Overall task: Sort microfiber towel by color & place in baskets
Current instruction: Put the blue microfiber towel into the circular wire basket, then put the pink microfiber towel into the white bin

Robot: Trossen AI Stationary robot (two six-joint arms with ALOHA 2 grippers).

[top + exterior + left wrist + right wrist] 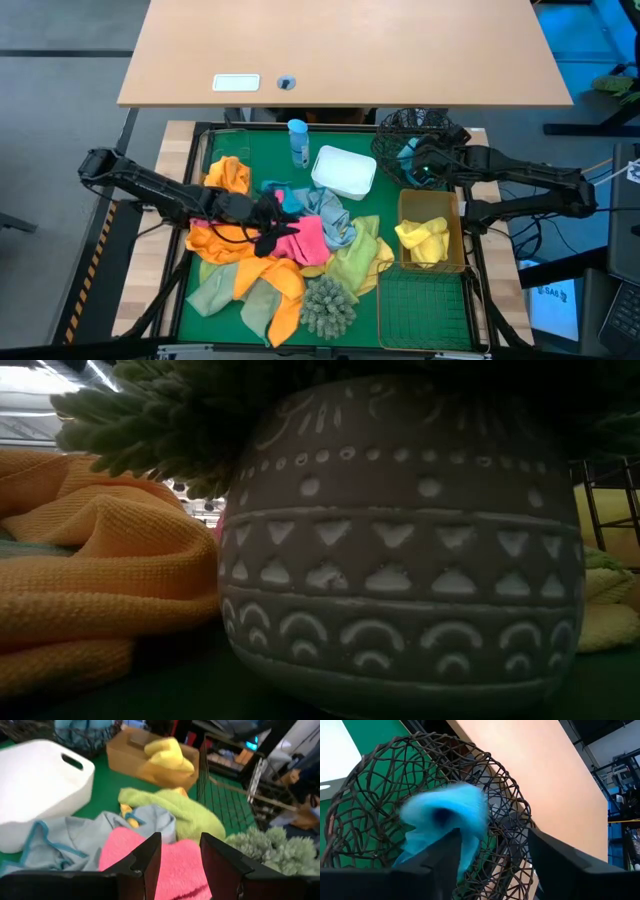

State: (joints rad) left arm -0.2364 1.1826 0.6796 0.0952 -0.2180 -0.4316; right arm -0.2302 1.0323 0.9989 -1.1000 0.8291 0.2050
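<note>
The table (200,300) carries a green mat inside a dark frame, with pale wood showing along its 9 and 3 o'clock sides. Beyond the 12 o'clock edge stands a second, bare wooden desk (340,45), and grey floor lies around it.

Most of the towels (250,250) sit in a loose heap from the mat's centre toward 7 o'clock: orange, pink, grey, pale green and teal mixed together. A shaggy green plant in a patterned grey pot (400,550) stands at 6 o'clock, just beside the heap. A white tub (343,171) and a small blue bottle (297,142) sit toward 12 o'clock.

Along the 3 o'clock side run the round black basket (400,135) at 1 o'clock, a gold basket (455,215) holding a yellow towel (425,240) at 3 o'clock, and an empty wire basket (425,310) at 5 o'clock. These baskets fill that edge.

The left hand (262,222) moves over the heap's middle, its fingers apart above the pink towel (175,865), gripping nothing. The right hand (425,165) hovers at the black basket's rim, fingers spread, with a teal towel (445,820) blurred just in front of them, over the basket.
</note>
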